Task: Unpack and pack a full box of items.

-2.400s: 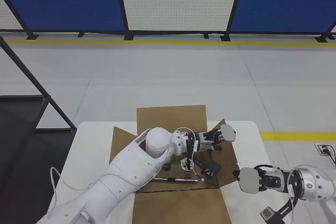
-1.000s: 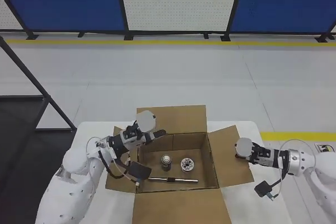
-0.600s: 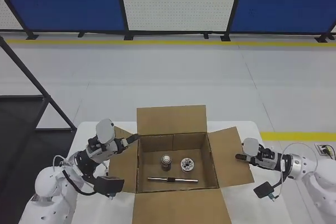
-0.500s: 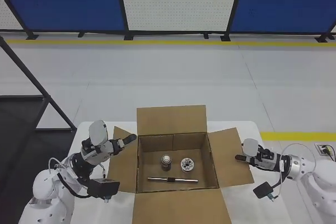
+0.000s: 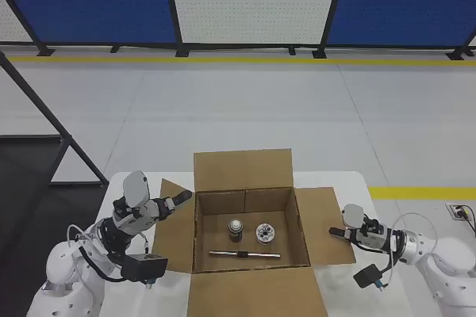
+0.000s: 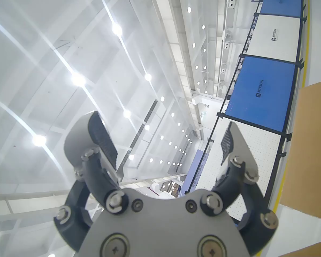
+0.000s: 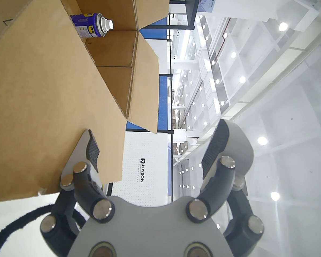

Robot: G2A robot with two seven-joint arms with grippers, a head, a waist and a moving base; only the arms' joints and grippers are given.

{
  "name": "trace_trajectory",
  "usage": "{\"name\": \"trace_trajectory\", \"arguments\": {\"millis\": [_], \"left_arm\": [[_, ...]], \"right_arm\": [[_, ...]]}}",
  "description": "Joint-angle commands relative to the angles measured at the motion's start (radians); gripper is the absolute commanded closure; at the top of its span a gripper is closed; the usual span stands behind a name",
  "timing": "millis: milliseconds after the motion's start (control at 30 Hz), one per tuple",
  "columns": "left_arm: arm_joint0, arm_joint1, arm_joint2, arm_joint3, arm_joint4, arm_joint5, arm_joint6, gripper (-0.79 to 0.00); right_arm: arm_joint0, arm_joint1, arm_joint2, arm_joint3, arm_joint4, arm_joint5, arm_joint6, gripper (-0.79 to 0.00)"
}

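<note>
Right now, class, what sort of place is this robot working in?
Probably a large industrial hall: rows of ceiling lights high overhead, blue and white partition panels, and a yellow floor line.

My left gripper (image 6: 163, 127) wears black ribbed pads (image 6: 103, 140) on matt grey metal — the box (image 5: 250, 170) is matt corrugated cardboard, the spray can (image 7: 89, 25) glossy, the rod (image 5: 244, 254) shiny metal.

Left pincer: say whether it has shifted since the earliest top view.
Yes. The left pincer has swung from over the box's right side across to its left flap.
</note>
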State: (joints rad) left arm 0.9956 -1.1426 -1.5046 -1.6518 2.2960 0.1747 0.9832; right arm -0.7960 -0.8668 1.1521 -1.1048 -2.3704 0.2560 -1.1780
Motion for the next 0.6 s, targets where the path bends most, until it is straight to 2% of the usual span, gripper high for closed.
{"name": "trace_trajectory", "arguments": {"millis": [0, 567], "left_arm": [[0.000, 0.000, 0.000, 0.000, 0.000, 0.000, 0.000, -0.785], [0.000, 0.000, 0.000, 0.000, 0.000, 0.000, 0.000, -0.785]], "right_arm": [[0.004, -0.005, -0.014, 0.017, 0.001, 0.001, 0.003, -0.785], [0.068, -0.053, -0.116, 0.139, 0.031, 0.015, -0.009, -0.785]]}}
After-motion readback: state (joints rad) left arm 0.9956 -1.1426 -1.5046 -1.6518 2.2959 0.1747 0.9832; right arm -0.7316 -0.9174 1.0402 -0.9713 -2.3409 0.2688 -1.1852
